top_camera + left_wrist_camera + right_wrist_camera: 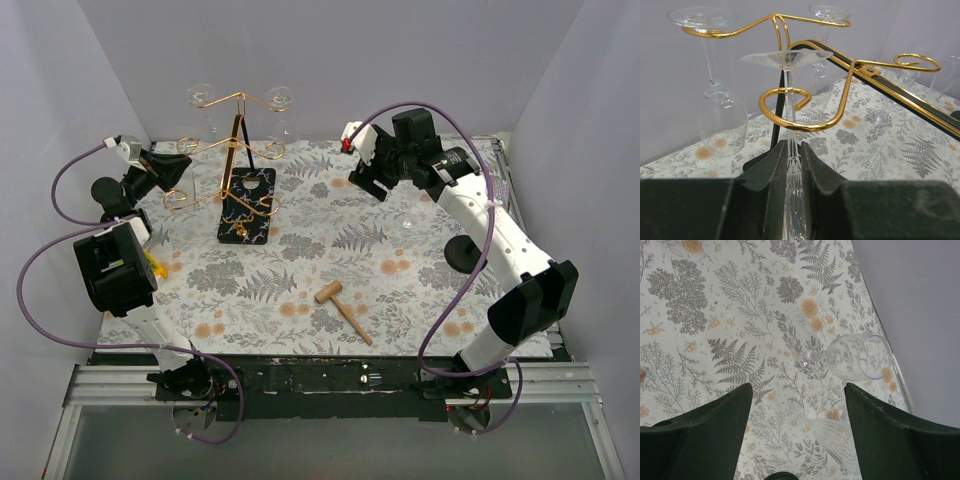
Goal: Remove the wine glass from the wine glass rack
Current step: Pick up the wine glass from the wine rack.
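Note:
The wine glass rack [812, 125], gold wire with scroll ends, stands on its black base [247, 205] at the back left. A ribbed wine glass [789, 112] hangs upside down with its stem through one curled arm and its foot [786, 56] above the curl. My left gripper [794, 165] is shut on this glass where stem meets bowl. Two more glasses [720, 115] [827, 12] hang from the upper arms. My right gripper [797, 390] is open and holds nothing, hovering over the cloth at the back right [365, 170].
Two glasses stand on the patterned cloth below the right gripper, a plain one [855, 357] and a ribbed one [840, 440]. A wooden mallet [342, 310] lies near the front middle. White walls close in the back and both sides.

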Action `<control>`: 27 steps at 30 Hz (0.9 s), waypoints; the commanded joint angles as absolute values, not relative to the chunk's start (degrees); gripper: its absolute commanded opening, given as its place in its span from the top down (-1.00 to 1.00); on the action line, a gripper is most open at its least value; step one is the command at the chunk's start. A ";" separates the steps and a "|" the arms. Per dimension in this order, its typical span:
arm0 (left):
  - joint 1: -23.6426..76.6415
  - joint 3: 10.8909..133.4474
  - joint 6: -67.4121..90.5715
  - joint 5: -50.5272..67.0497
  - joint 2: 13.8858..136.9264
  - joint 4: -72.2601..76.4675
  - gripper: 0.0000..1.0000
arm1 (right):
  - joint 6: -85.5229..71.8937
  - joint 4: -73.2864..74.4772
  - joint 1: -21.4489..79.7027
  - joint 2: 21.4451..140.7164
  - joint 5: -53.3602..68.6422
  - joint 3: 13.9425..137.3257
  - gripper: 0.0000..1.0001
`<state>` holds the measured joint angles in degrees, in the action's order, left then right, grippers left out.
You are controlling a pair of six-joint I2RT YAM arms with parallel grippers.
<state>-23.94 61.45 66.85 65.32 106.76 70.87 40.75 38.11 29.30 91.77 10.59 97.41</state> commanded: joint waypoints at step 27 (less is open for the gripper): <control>-26.63 58.45 77.69 66.18 103.27 82.17 1.00 | 41.66 38.85 31.73 94.48 9.67 101.69 -0.66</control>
<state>-26.65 58.87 76.51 64.10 106.69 75.50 40.97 39.57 31.27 93.91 9.96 98.80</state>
